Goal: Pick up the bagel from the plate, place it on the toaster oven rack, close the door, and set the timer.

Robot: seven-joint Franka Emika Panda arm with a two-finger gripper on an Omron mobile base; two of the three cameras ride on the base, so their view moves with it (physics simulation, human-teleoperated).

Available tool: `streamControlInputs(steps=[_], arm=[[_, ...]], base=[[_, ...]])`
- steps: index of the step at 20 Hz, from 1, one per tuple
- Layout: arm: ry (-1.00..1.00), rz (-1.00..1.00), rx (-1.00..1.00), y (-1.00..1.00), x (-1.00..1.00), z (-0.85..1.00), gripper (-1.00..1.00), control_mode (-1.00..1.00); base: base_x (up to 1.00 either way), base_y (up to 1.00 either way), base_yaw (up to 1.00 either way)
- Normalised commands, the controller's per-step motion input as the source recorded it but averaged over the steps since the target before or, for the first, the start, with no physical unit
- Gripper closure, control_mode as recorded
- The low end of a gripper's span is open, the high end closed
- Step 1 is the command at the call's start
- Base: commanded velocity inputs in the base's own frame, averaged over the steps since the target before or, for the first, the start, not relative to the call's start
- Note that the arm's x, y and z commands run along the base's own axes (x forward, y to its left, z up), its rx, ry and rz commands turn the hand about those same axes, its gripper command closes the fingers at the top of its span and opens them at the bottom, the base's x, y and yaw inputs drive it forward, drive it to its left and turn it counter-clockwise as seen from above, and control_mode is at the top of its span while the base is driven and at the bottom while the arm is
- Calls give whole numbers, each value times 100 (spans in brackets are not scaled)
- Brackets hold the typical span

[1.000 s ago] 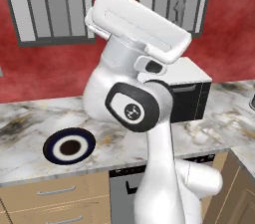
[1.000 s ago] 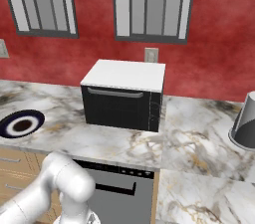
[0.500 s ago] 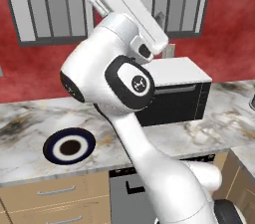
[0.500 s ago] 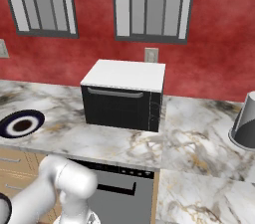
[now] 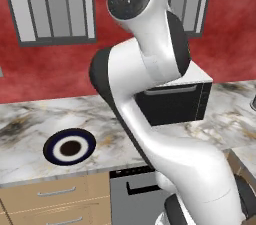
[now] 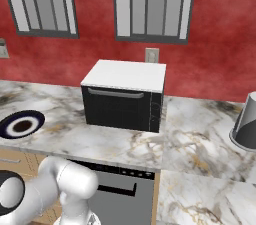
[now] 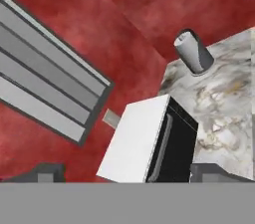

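Bagel (image 5: pixel 70 147) is hard to make out from here: a small dark brown round sits in the middle of the round, navy-rimmed plate with a white ring (image 5: pixel 51 144), and I cannot tell whether it is puffy bread or the plate's flat mark. The plate lies near the front edge of the marbled white stone desk (image 6: pixel 195 144), well to the left of the oven, above pale wooden drawers (image 5: pixel 52 194). The white arm with dark joints (image 5: pixel 150 64) rears up high in front of me. The hand (image 7: pixel 129 174) is released, its dark fingertips (image 7: pixel 47 173) standing wide apart with nothing between them, looking down on the oven from above. Further back on the desk stands the boxy black toaster oven with a white top panel (image 6: pixel 126 75), its flat black door (image 6: pixel 117 111) shut, the long grey bar handle (image 6: pixel 116 93) along its top. Off to the right rests a grey cone-shaped vessel (image 6: pixel 246 129). Behind everything runs the red wall (image 6: pixel 215 44) with grey slatted windows (image 6: pixel 152 1).
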Motion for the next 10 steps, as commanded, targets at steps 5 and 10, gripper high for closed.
streamControlInputs(steps=[5, 10], arm=[[64, 8, -3, -81, 21, -94, -100, -100], [53, 29, -11, -100, 15, -100, -100, -100]], base=[[0, 0, 0], [0, 0, 0]])
